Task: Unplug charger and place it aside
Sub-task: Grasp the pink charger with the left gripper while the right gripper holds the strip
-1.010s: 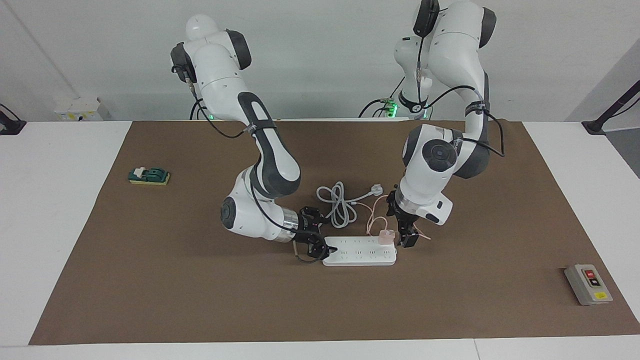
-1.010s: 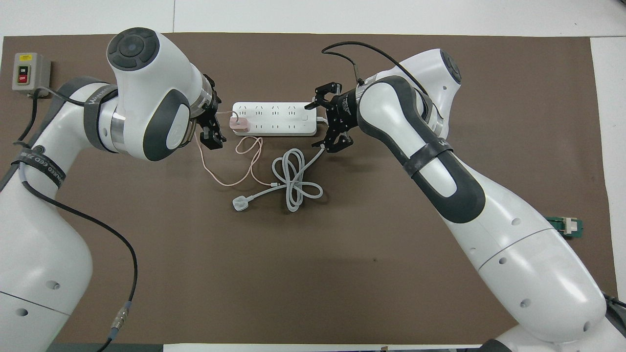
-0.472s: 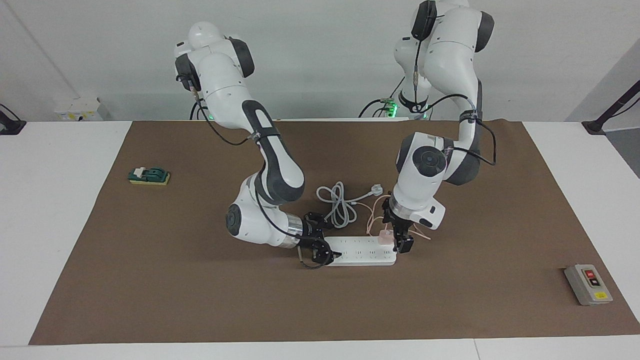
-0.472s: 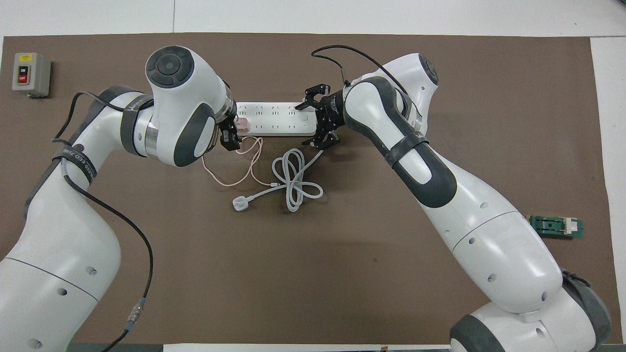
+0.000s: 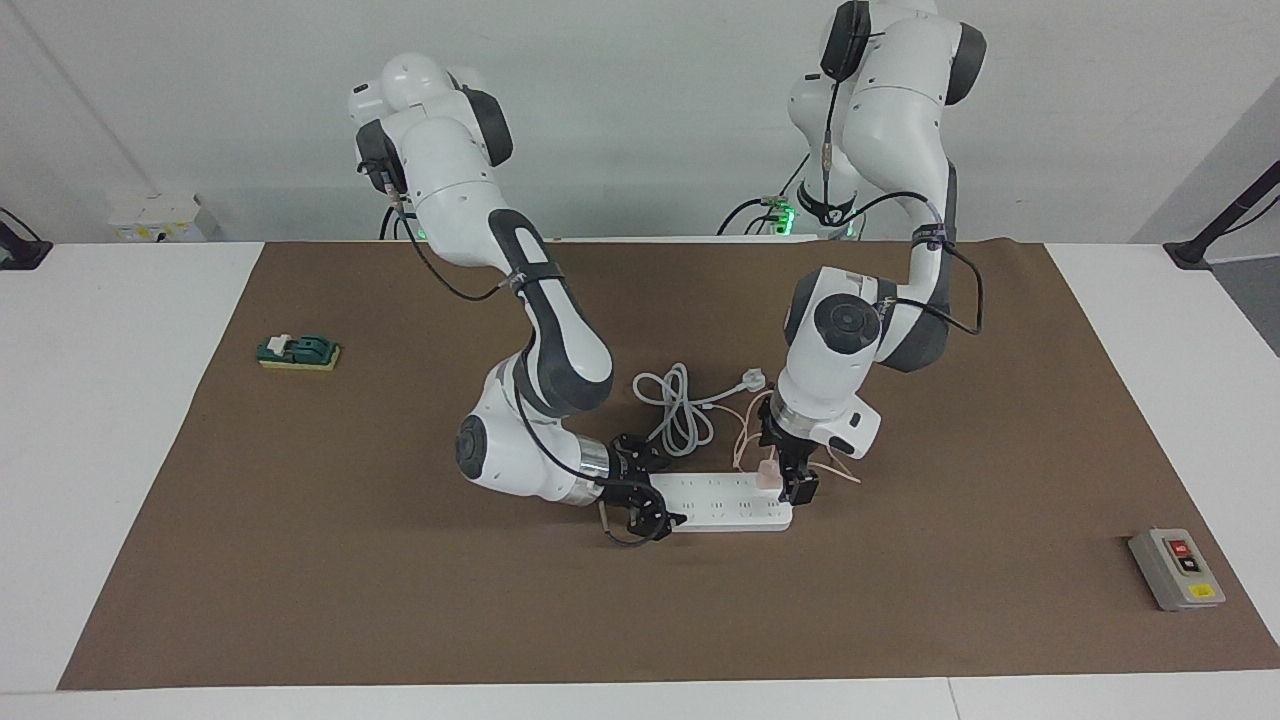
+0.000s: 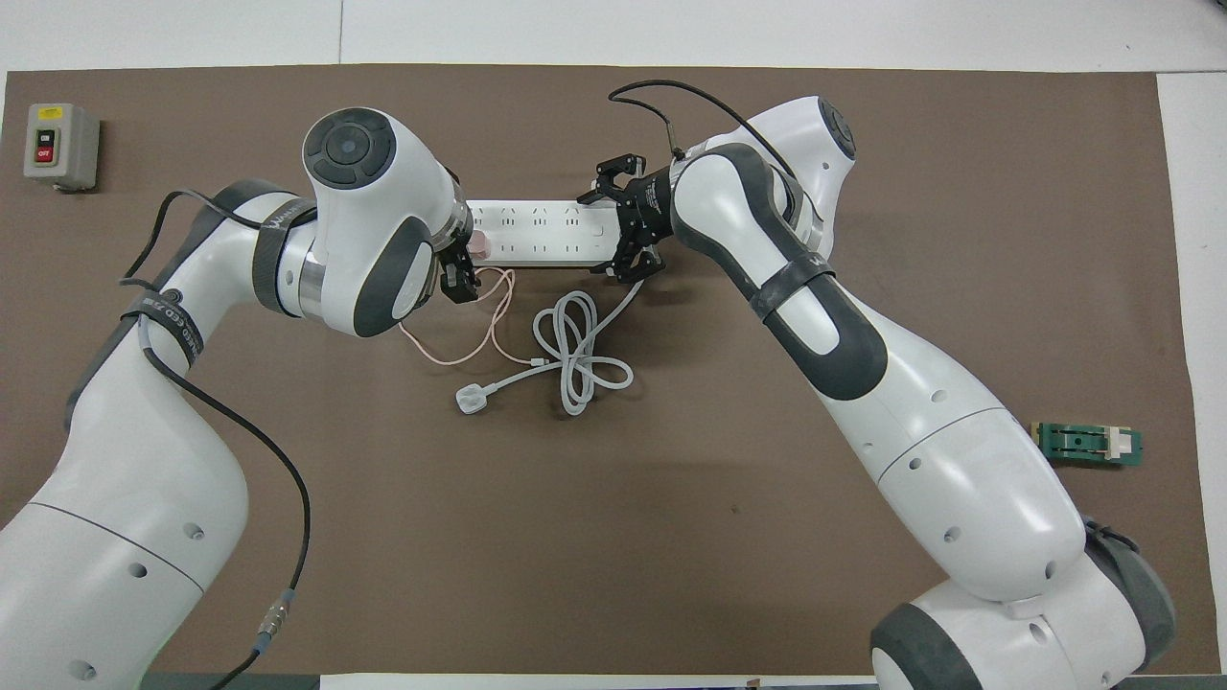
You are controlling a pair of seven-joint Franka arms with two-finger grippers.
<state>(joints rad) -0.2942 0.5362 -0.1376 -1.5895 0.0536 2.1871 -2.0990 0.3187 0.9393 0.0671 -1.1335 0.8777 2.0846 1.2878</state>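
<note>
Brown mat; charger clearer facing.

A white desk carries a broad brown mat (covering most of its top), with a plain pale wall rising just past the desk's edge nearest the robots.

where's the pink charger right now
The charger sits plugged into the power strip at its end toward the left arm, with the left end effector around it.
</note>
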